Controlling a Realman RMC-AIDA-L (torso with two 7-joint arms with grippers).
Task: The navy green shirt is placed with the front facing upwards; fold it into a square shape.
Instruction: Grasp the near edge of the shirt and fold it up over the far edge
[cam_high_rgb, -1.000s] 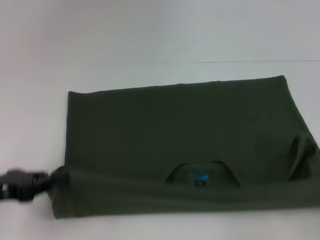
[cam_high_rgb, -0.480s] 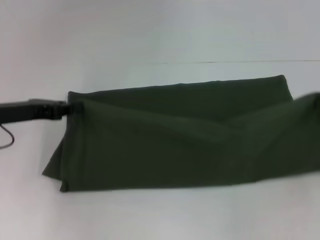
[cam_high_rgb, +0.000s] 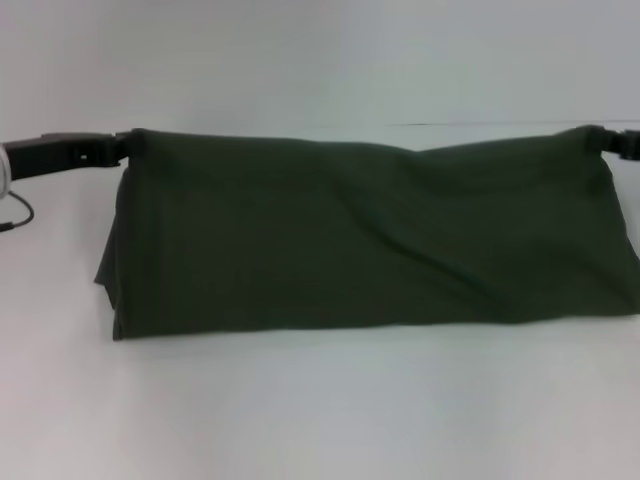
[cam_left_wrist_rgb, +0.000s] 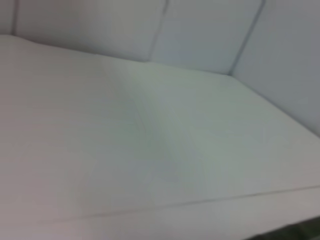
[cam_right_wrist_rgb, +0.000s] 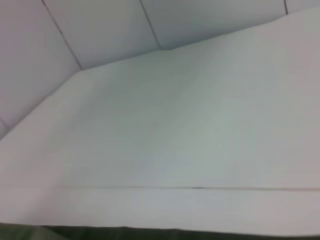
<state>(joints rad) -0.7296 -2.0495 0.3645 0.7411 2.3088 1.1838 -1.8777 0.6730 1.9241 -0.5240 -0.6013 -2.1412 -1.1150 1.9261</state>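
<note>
So here we've got the navy green shirt spread wide across the white table in the head view, doubled over into a long horizontal band. Its far edge is picked up at both ends and sags a little in the middle, with the near edge lying on the table closer to us. No print or collar showing, just plain dark fabric with a few soft creases running diagonally.

Our left pincer is at the far left corner of the shirt, clamped down on the fabric right at that corner. Our right pincer is doing the same at the far right corner, pinched onto the cloth, with most of its arm cut off by the edge of the view.

The wrist views don't help much. The left wrist one is mostly bare table and pale wall panels, with a sliver of dark shirt at one corner. The right wrist one is similar, with a thin strip of shirt along the edge.
</note>
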